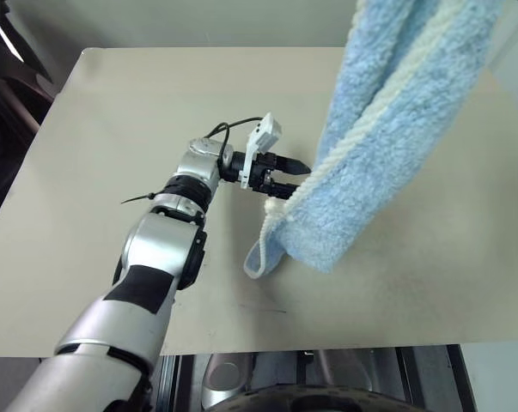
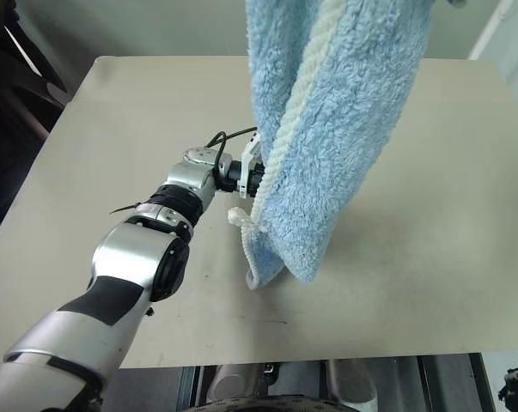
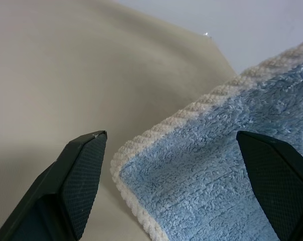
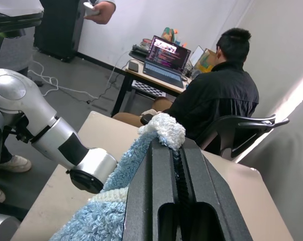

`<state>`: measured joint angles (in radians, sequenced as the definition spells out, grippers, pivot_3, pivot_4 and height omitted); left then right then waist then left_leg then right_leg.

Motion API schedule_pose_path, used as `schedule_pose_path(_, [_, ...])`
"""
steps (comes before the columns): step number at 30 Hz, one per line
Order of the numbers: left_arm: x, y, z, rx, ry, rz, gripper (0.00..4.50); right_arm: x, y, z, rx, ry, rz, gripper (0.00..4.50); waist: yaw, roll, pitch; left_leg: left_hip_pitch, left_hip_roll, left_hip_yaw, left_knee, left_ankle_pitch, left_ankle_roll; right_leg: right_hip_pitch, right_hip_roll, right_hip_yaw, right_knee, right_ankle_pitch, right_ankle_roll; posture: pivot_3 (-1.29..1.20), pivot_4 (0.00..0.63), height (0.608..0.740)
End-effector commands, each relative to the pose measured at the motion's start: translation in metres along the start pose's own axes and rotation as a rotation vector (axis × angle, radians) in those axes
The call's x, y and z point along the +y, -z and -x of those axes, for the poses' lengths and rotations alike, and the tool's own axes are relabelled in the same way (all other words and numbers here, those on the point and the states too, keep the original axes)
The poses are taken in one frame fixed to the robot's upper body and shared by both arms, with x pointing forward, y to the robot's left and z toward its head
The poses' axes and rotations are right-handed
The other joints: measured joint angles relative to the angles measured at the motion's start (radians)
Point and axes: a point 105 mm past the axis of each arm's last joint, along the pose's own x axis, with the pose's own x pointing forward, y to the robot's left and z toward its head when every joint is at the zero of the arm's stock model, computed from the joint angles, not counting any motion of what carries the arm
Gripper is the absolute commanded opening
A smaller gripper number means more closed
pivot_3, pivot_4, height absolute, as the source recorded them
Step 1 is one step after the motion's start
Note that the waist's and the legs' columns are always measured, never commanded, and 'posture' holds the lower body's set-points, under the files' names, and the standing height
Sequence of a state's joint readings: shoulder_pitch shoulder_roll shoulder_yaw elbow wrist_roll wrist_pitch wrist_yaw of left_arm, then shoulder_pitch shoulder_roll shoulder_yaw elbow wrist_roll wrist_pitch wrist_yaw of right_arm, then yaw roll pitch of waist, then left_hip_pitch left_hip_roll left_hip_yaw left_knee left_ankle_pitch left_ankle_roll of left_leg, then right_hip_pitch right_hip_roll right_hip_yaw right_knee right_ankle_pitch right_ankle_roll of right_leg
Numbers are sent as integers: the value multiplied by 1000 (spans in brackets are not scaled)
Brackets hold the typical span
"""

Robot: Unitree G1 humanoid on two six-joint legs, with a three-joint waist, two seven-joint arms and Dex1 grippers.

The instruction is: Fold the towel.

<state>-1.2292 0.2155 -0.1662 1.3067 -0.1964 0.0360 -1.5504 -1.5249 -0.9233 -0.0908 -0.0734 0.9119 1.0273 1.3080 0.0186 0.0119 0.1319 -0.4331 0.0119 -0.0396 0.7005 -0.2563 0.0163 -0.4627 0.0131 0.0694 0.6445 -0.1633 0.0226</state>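
The right gripper's (image 4: 179, 175) fingers pinch the towel's (image 1: 387, 129) top corner, hanging it above the counter (image 1: 104, 112). The left gripper's (image 1: 286, 178) fingers, spread wide, flank its lower cream-edged corner. If they close off that corner, the loose hem could slide away or bunch, skewing the fold. No label or writing is readable.

Silver left arm (image 1: 160, 249) with black joint bands, thin black cable, white wrist bracket (image 1: 264, 137), black textured jaws.
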Motion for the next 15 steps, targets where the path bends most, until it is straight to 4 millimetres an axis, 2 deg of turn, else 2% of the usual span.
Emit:
schedule_pose_path(1, [-10,-27,-7,-9,97,-121,4500,8,-12,-3,-5,-27,50,26,1,0,0,-2,0,0,1,0,0,-1,0,0,0,0,1,0,150,733])
schedule_pose_path(4, [-10,-27,-7,-8,101,-122,4500,8,-12,-3,-5,-27,49,26,2,0,0,-2,0,0,1,0,0,-2,0,0,0,1,1,0,150,733])
schedule_pose_path(9, [-17,-28,-14,110,156,-325,4500,10,-7,-5,13,-34,47,26,4,0,0,-3,0,0,1,0,0,-2,0,0,0,1,2,0,150,733])
schedule_pose_path(11, [-18,-21,-12,174,175,-380,4500,8,-1,-4,32,-23,42,26,4,0,0,-3,0,0,1,0,0,-2,-1,0,0,1,2,0,150,733])
schedule_pose_path(15, [-21,-24,-8,166,187,-423,4500,-5,22,2,124,56,44,26,6,0,0,-3,0,0,2,0,0,-2,-1,0,0,1,3,0,150,733])
